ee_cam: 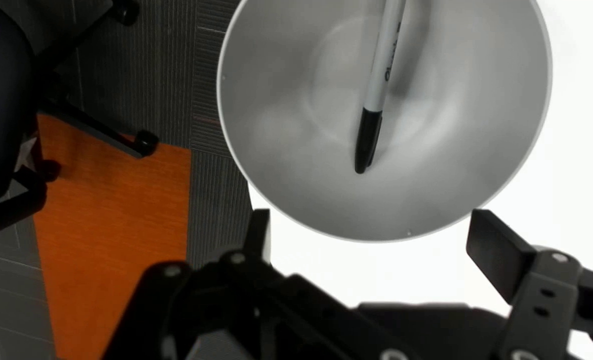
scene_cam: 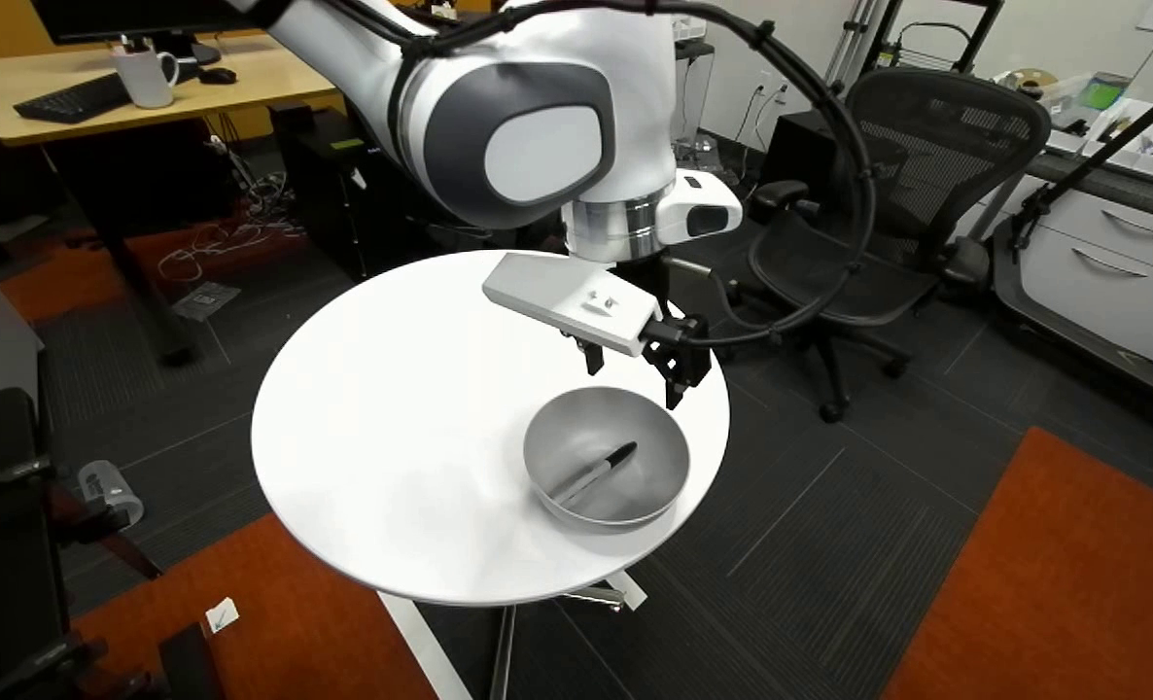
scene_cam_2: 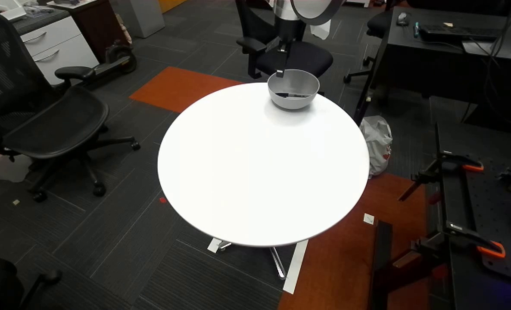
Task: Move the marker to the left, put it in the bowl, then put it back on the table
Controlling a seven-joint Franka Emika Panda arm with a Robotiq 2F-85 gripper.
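The marker (scene_cam: 596, 473) has a light grey body and a black cap. It lies inside the silver-grey bowl (scene_cam: 662, 476), and shows there in an exterior view (scene_cam_2: 293, 95) and the wrist view (ee_cam: 380, 75). The bowl, also in an exterior view (scene_cam_2: 293, 103) and the wrist view (ee_cam: 281, 130), stands near the edge of the round white table (scene_cam: 392, 428). My gripper (scene_cam: 633, 383) is open and empty, above the table beside the bowl's rim. In the wrist view its fingers (ee_cam: 370, 214) are wide apart, on the marker's cap side. The marker's far end is cut off there.
Black office chairs (scene_cam: 926, 185) (scene_cam_2: 53, 120) stand near the table. A wooden desk (scene_cam: 275, 73) with a mug (scene_cam: 146, 78) is behind. A black bench with orange clamps (scene_cam_2: 492, 249) stands beside the table. The arm's cable (scene_cam: 854, 156) loops beside the wrist.
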